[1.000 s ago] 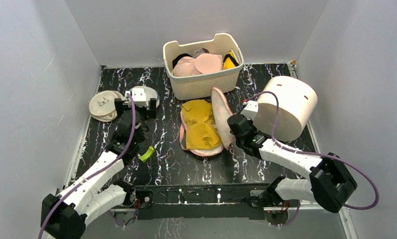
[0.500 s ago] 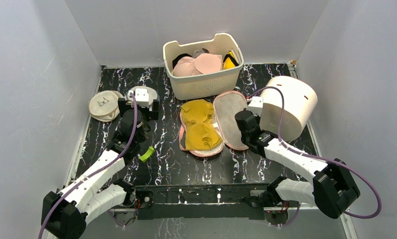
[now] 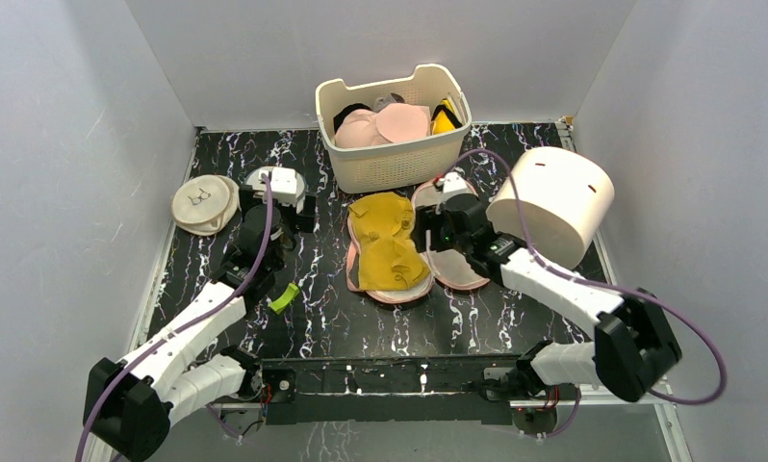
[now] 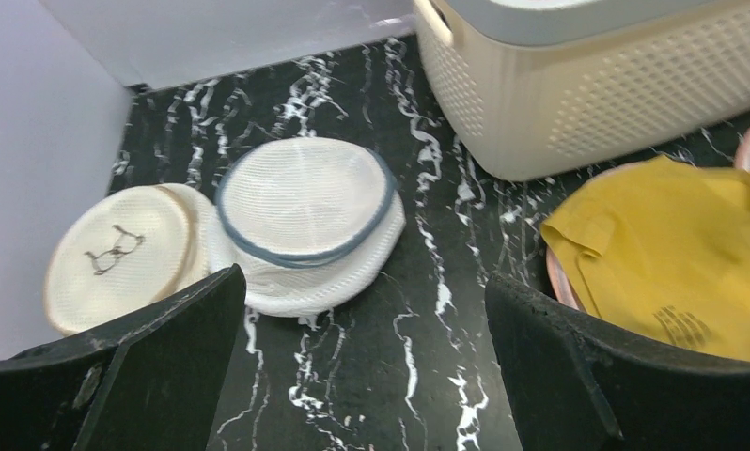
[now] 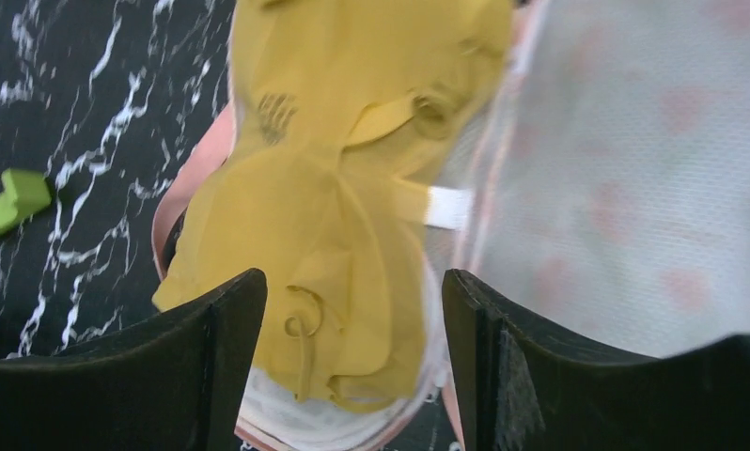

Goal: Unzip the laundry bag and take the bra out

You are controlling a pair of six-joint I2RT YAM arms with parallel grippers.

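Note:
The laundry bag lies opened out flat in front of the basket, its carrot-print flap spread to the right. The mustard-yellow bra rests uncovered on the bag's left half, and in the right wrist view the bra fills the middle. My right gripper hovers open over the bra's right edge, its fingers straddling the lower cup and holding nothing. My left gripper stands wide open and empty above bare table, left of the bag. From the left wrist view the bra shows at the right.
A cream slotted basket with pale pink cups stands at the back. A white mesh disc and a cream disc lie at the back left. A big white cylinder sits right of the bag. A green clip lies near the left arm.
My right gripper let go of the bag's flap, which fell open flat to the right. The gripper opened and swung left over the bra. My left gripper barely moved.

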